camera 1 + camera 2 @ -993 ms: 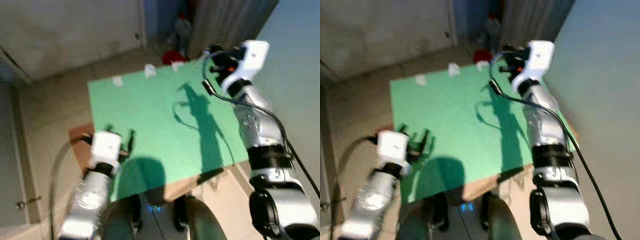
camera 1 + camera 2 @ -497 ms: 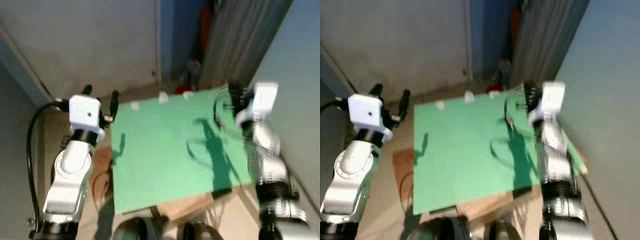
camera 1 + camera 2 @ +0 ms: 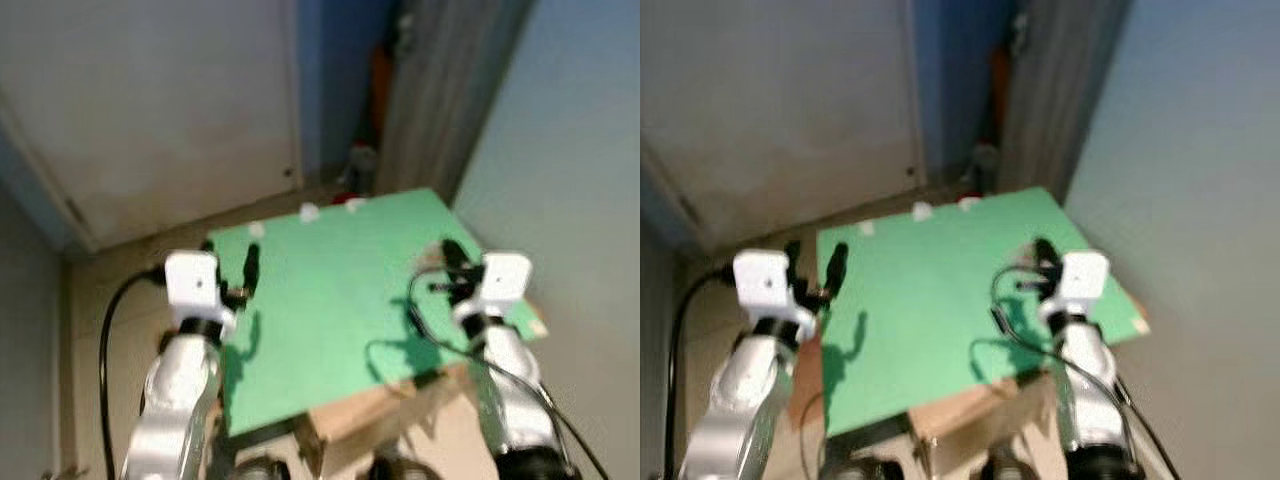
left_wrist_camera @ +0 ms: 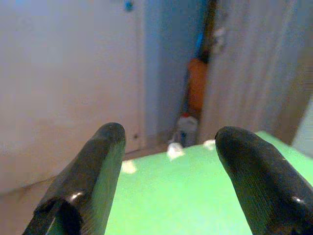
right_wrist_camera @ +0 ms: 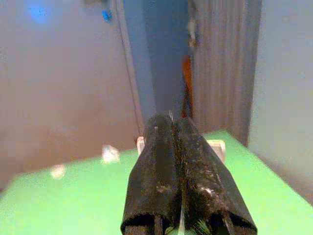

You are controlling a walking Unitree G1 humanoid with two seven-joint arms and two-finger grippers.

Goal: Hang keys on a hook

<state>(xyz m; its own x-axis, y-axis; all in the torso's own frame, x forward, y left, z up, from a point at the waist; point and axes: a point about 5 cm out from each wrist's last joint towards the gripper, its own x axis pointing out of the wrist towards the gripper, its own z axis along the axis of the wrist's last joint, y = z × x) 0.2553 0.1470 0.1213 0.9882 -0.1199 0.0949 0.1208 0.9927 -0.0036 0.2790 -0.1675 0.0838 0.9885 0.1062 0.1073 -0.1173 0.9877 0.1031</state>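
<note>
Drawn back along the green tabletop's right edge, the right pincer holds its fingers pressed together; whether they grip keys cannot be told. The left pincer hovers at the tabletop's left edge, fingers apart.

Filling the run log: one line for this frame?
left gripper: open, above green table left edge | right gripper: shut, over right side | keys: not visible

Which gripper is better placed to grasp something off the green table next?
Probably the left gripper: it is open, at the left edge of the green table. The right gripper, over the table's right side, is shut. I cannot make out any keys.
</note>
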